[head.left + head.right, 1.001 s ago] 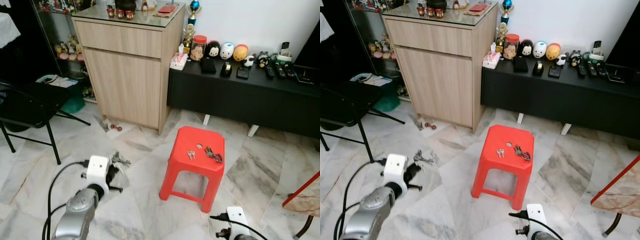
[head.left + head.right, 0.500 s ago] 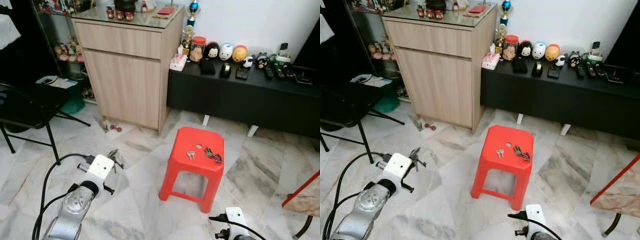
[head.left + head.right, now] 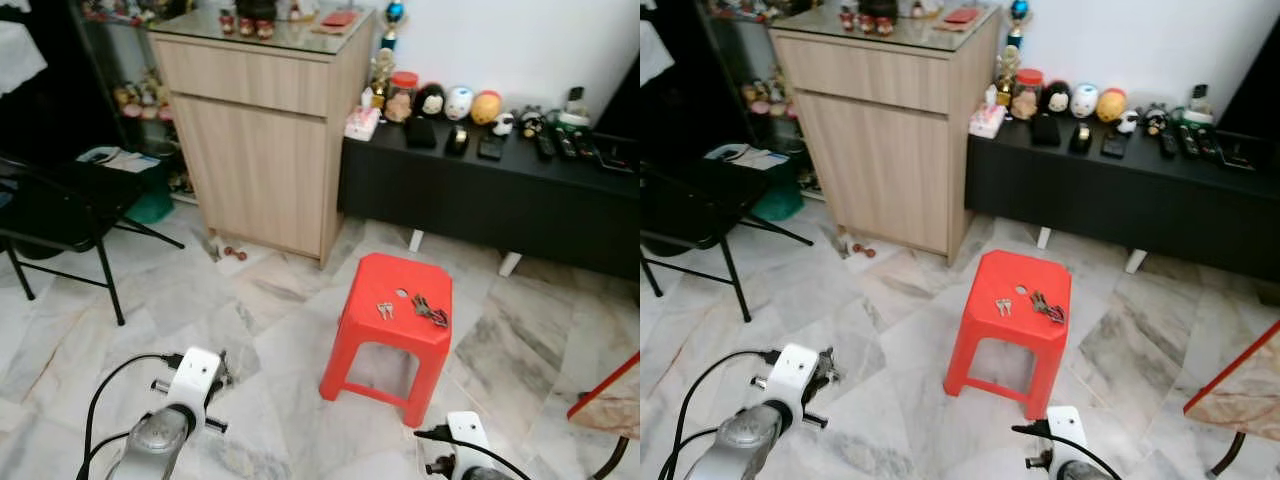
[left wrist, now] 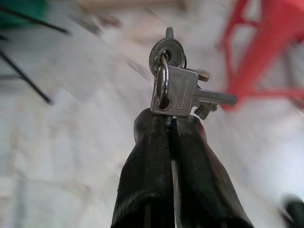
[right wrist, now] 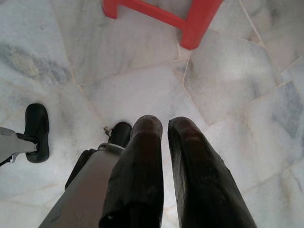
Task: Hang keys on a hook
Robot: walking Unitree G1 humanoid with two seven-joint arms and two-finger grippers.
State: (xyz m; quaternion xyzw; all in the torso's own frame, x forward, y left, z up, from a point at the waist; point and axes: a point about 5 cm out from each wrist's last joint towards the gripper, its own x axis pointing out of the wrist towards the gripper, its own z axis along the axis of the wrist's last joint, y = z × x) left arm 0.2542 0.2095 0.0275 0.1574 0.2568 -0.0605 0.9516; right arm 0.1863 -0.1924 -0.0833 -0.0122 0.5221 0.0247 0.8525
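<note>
Clearly silver keys (image 4: pixel 183 92) on a ring — pinched in left claw (image 4: pixel 170 124)

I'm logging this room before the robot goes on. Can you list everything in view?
keys in gripper: one silver bunch on a ring, clamped at the left fingertips
keys on stool: one small silver pair, and one darker bunch beside it
stool: one, red, on the marble floor
cabinet: one, light wood, with small items on its glass top
low sideboard: one, black, along the white wall, holding round figurines, a jar and remotes
folding chair: one, black, on the robot's left
left gripper: black fingers shut on the key ring, low over the floor
right gripper: black fingers, slightly apart, pointing down at the floor
</note>
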